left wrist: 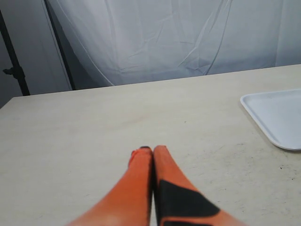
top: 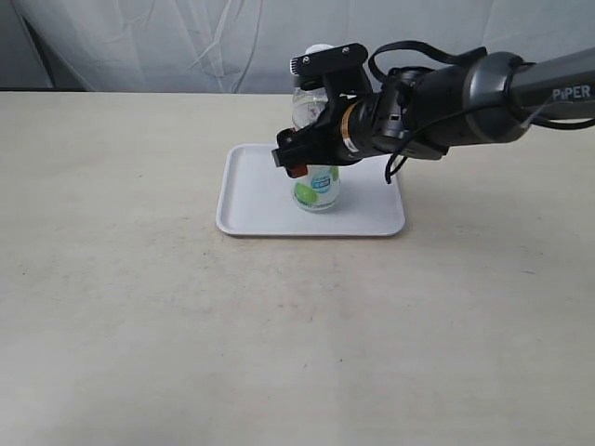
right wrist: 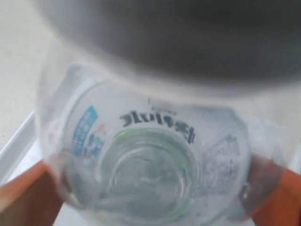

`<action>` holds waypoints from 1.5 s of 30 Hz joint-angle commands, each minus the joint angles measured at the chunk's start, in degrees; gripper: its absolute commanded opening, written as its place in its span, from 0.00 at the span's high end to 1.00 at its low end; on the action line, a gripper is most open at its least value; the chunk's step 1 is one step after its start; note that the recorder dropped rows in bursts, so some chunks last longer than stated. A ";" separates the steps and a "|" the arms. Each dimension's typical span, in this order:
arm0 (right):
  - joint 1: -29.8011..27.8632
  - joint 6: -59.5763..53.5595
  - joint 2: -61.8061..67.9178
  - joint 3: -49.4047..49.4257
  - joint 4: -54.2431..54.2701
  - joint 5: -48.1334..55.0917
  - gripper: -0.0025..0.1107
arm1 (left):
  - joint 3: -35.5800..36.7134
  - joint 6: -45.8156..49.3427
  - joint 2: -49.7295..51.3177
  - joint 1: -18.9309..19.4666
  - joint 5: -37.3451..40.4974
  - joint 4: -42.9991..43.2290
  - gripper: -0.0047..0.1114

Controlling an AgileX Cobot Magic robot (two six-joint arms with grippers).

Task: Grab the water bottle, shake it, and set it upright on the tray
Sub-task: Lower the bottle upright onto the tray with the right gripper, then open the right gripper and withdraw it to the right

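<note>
The water bottle (top: 318,186) stands upright over the white tray (top: 260,204), clear with a white cap and a green and blue label. My right gripper (top: 311,149) is open around its middle from the right side. In the right wrist view the bottle (right wrist: 150,165) fills the frame, seen base-on, with an orange finger (right wrist: 23,193) at each side. Whether its base touches the tray I cannot tell. My left gripper (left wrist: 152,149) is out of the exterior view; its orange fingers are pressed together, holding nothing, above the bare table.
The beige table (top: 139,307) stretches all round the tray. A white cloth backdrop (top: 186,42) hangs behind. The tray's corner (left wrist: 277,117) shows in the left wrist view, off to one side of the left gripper.
</note>
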 commanded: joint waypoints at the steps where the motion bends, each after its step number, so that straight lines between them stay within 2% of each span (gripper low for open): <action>1: -0.08 -0.11 -1.08 -0.19 1.59 2.11 0.17 | 0.21 0.05 -0.26 -0.02 -0.75 0.20 0.96; 13: 4.09 -2.07 -1.58 -0.19 2.04 6.14 0.18 | 0.21 0.05 -0.26 -0.02 -0.75 0.20 0.96; 25: 4.59 -2.62 -1.94 -0.19 3.18 17.41 0.18 | 0.21 0.05 -0.26 -0.02 -0.75 0.20 0.96; 32: 4.59 -8.34 -1.93 -0.08 10.47 19.97 0.18 | 0.21 0.05 -0.26 -0.02 -0.86 0.22 0.96; 40: 9.41 -9.13 -6.23 2.94 11.01 24.53 0.18 | 0.21 0.05 -0.26 -0.02 -0.86 0.22 0.96; 41: 9.72 -8.48 -8.07 4.17 11.01 25.19 0.19 | 0.21 0.05 -0.26 -0.02 -0.86 0.22 0.96; 43: 9.72 -7.66 -12.27 6.79 10.92 27.26 0.31 | 0.21 0.05 -0.26 -0.02 -0.86 0.22 0.96; 44: 9.72 -7.66 -14.11 7.96 10.79 29.03 0.41 | 0.21 0.05 -0.26 -0.02 -0.86 0.22 0.96; 45: 9.72 -6.58 -16.56 9.47 10.13 31.65 0.58 | 0.21 0.05 -0.26 -0.02 -0.86 0.22 0.96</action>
